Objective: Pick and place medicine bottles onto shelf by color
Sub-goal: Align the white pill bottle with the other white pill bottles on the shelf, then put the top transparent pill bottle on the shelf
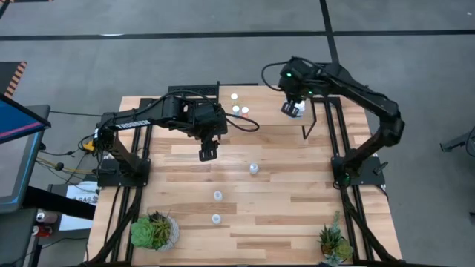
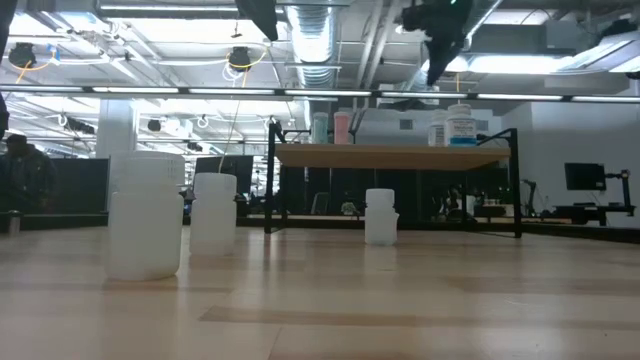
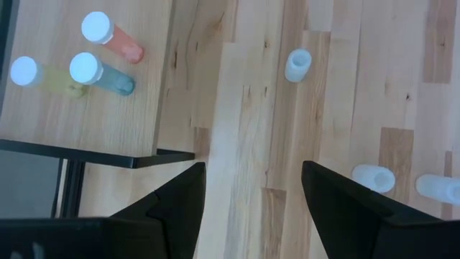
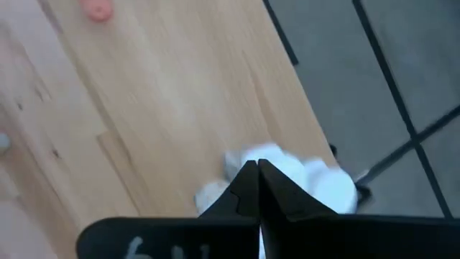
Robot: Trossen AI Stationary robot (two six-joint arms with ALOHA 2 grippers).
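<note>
The shelf stands at the table's far side. At its left end three white-capped bottles stand upright: orange-bodied, yellowish and blue. At its right end stand white bottles, also seen in the right wrist view. My right gripper is shut and empty, above those white bottles. My left gripper is open and empty, above the table in front of the shelf's left end. Three pale bottles stand on the tabletop.
Two potted green plants stand at the table's near corners, one at the left and one at the right. The shelf's black legs stand on the table. Bare wood lies between the shelf and the loose bottles.
</note>
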